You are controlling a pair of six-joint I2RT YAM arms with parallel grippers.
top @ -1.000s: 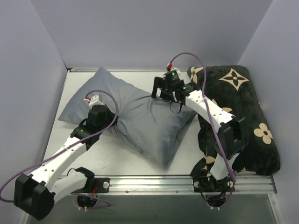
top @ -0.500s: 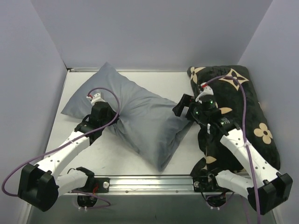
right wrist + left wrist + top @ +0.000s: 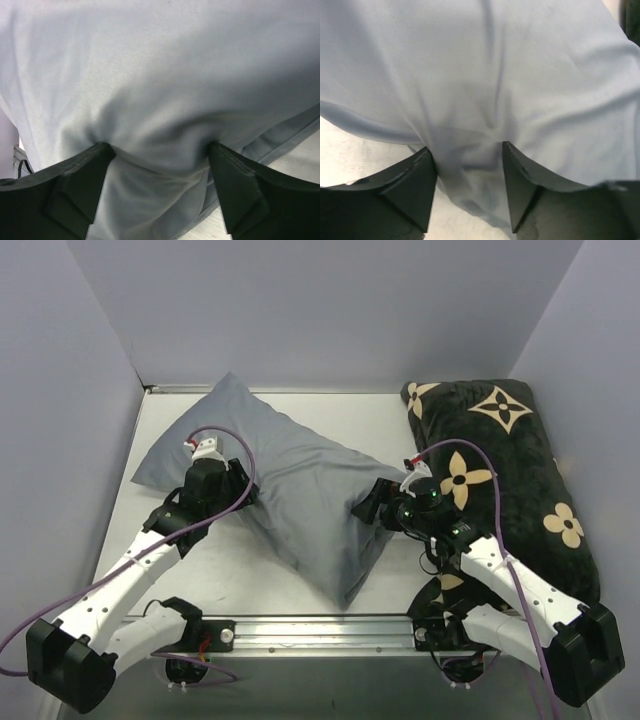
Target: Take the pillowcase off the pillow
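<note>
At the near edge of the bench point(image 3: 250, 580), a ridged metal rail point(image 3: 320, 632) carries the bases of both white, black-jointed arms, each trailing a purple cable. Just beyond, the pillowcase point(image 3: 300, 480) lies slantwise across the smooth pale benchtop, one corner pointing at the rail and another at the back wall. It is thin, matte blue-grey cloth, softly creased and puffed out by the pillow, which it covers completely.

The left end effector point(image 3: 225, 485) sits against the case's near-left edge. In its wrist view the dark wedge-shaped fingers point(image 3: 420, 185) stand apart, released, with a loose fold of cloth sagging between them. The right end effector point(image 3: 372, 508) meets the case's right edge. Its fingers point(image 3: 80, 185) are spread wide, unclenched, their tips dimpling a rounded bulge of fabric.

Farther right lies a plump black cushion point(image 3: 520, 470), plush, with beige flower motifs. Plain lavender walls point(image 3: 320, 310) close in the far side.
</note>
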